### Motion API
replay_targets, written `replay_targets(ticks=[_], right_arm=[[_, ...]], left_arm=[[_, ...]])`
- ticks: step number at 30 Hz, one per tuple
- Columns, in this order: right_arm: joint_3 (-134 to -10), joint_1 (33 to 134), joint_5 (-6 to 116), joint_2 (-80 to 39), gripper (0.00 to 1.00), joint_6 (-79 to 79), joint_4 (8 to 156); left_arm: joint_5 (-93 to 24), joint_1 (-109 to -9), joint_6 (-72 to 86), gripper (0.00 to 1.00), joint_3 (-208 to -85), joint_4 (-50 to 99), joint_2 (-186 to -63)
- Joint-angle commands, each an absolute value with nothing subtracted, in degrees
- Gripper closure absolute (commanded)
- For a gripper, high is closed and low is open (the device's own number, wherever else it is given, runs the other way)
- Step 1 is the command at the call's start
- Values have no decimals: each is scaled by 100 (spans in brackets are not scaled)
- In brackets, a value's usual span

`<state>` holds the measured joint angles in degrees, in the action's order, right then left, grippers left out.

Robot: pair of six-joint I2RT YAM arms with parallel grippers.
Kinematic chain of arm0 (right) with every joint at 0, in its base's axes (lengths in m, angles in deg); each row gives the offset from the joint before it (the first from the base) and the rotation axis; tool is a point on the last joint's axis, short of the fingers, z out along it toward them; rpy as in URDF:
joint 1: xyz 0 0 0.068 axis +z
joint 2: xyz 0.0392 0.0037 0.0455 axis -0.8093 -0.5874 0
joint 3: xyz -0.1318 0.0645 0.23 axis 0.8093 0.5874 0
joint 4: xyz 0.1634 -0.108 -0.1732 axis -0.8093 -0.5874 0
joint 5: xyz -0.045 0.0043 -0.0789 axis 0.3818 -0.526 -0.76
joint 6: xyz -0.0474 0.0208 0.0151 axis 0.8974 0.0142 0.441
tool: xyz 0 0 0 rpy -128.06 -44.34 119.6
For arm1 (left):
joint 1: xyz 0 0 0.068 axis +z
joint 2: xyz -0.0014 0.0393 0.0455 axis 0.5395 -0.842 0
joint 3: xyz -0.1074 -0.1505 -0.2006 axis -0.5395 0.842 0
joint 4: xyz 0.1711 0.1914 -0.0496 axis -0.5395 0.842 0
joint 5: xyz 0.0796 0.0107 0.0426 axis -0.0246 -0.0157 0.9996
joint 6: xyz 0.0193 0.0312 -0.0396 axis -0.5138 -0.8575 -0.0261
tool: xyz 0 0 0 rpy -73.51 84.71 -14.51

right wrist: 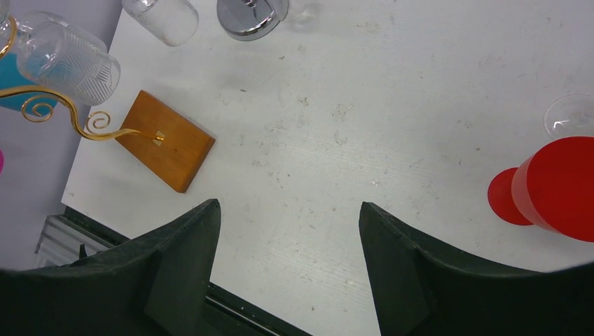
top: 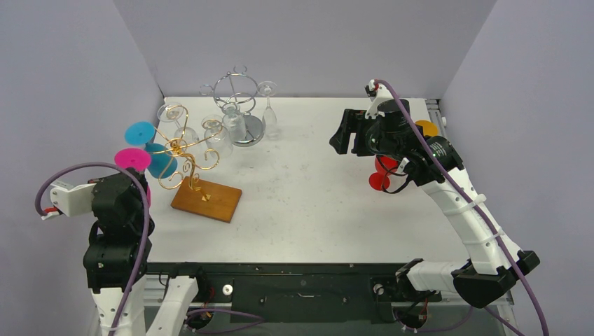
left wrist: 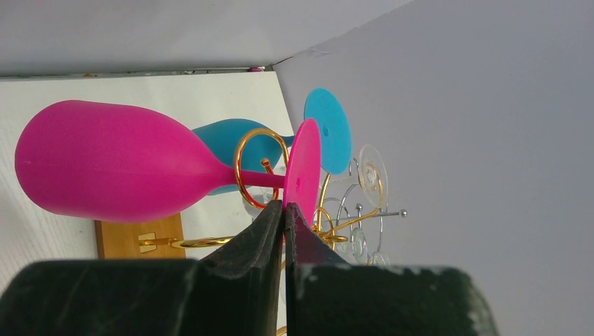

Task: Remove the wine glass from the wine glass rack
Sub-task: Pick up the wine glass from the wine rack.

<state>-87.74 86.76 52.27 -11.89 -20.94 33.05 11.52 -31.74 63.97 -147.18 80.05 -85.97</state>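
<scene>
The left pincer (left wrist: 284, 205) seemingly pinched the pink glass (left wrist: 112, 164) by its foot, at its tips. Next, the stem needed sliding clear of the rack (left wrist: 237, 164). The right pincer (right wrist: 287, 210) hung spread.

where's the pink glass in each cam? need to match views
Top external: pink glass, far left, only its round foot showing.
Left wrist: fills the left half, lying sideways.
Right wrist: at most a pink sliver at the left edge.
Shared landmark: rack's wooden base, in all three.
</scene>
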Motion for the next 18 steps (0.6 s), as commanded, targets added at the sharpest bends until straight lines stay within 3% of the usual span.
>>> replay_targets(ticks=[1,18], right_arm=[[-8792,8741,5088,-1056,32,-2028,3498],[-8803,8769,5056,-1087,32,-1994,3490]], left_arm=[[1425,-3133,6540,100,-14750,7661,-8626],[1526,-3135,6660,100,-14485,7297,-8753]])
